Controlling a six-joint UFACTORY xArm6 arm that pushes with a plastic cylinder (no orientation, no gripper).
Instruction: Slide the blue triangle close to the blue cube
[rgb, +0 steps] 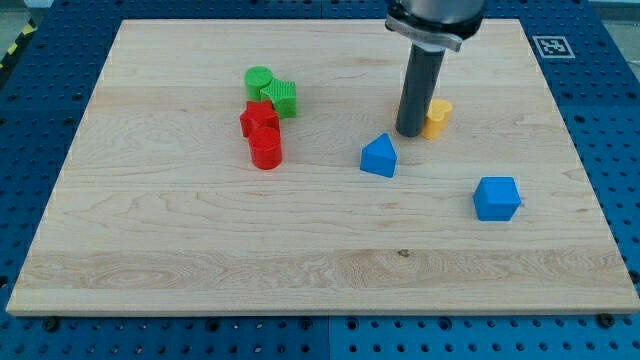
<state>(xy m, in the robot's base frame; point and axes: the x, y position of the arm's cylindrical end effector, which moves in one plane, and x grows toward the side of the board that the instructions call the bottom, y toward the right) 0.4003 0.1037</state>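
Observation:
The blue triangle (379, 156) lies on the wooden board (200, 230), right of centre. The blue cube (497, 198) sits lower and further to the view's right, about a hundred pixels from the triangle. My tip (410, 133) is the lower end of a dark rod that comes down from the view's top. It rests just above and to the right of the blue triangle, with a small gap between them. The tip stands right beside a yellow block (436, 117).
A green round block (259, 80) and a green ridged block (282, 97) sit in a cluster with two red blocks (262, 135) left of centre. A fiducial marker (551, 45) is at the board's top right corner.

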